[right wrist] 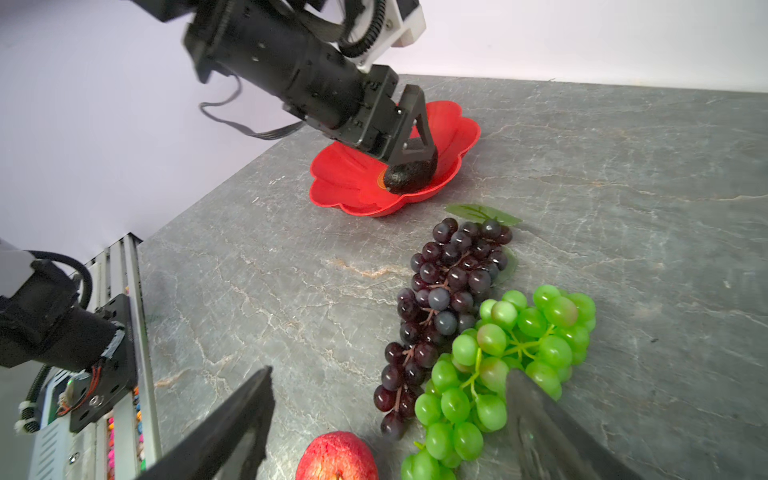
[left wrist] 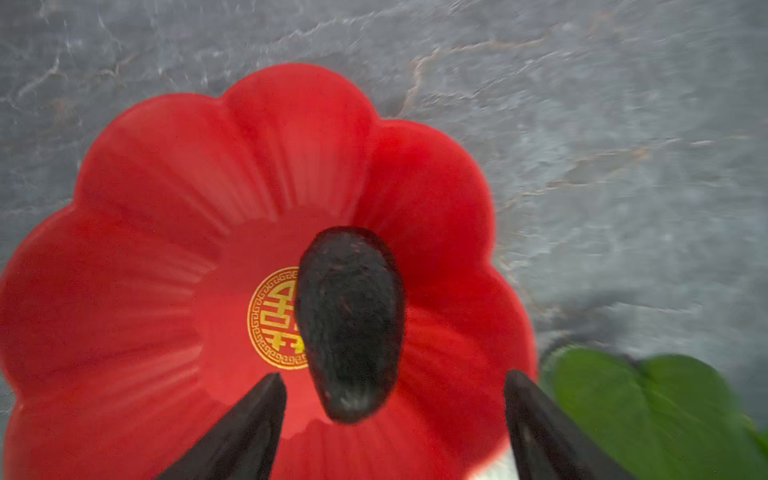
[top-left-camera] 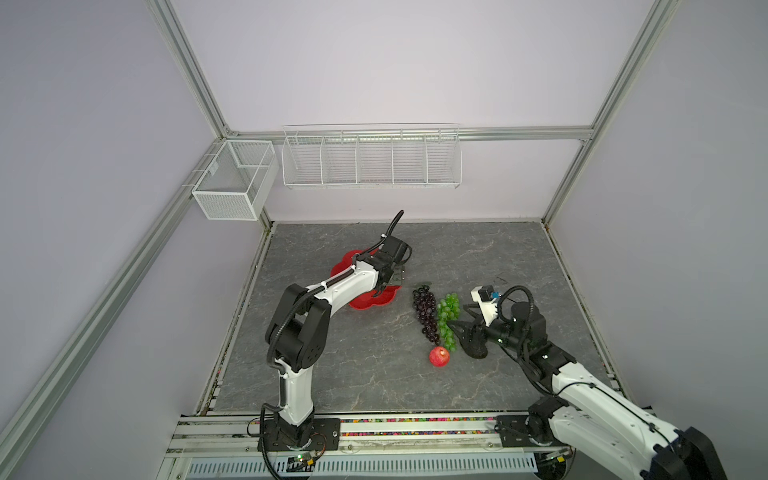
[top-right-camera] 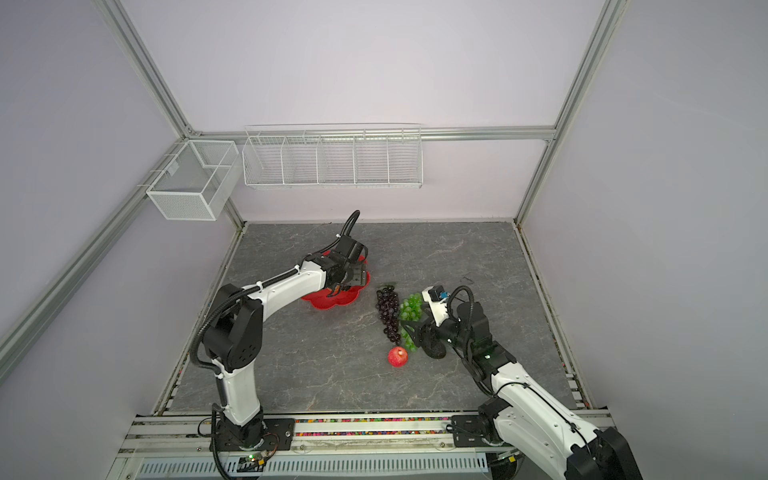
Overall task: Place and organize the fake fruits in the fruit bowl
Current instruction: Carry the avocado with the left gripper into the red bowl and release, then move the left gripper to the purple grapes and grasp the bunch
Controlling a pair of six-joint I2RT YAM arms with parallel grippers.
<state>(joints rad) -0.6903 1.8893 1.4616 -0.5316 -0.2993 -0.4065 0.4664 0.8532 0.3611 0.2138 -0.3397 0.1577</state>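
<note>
The red flower-shaped fruit bowl (top-left-camera: 365, 302) (top-right-camera: 326, 302) (left wrist: 166, 208) (right wrist: 345, 178) stands left of the table's middle. One dark avocado (left wrist: 349, 324) (right wrist: 409, 175) lies in it, beside the gold emblem (left wrist: 274, 320). My left gripper (top-left-camera: 388, 286) (left wrist: 395, 375) hangs over it, open, its fingers on either side of the avocado and clear of it. The purple grape bunch (top-left-camera: 426, 316) (right wrist: 444, 291), green grape bunch (top-left-camera: 446, 309) (right wrist: 519, 345) and red apple (top-left-camera: 439, 356) (right wrist: 336, 457) lie on the table. My right gripper (top-left-camera: 457, 338) (right wrist: 390, 372) is open, held well above the table by the green grapes and the apple.
A long white wire basket (top-left-camera: 370, 162) hangs on the back wall and a mesh basket (top-left-camera: 232, 183) on the left wall. Aluminium frame posts edge the grey marbled table (top-left-camera: 353, 374). A green leaf (left wrist: 644, 407) of the purple bunch lies just beside the bowl.
</note>
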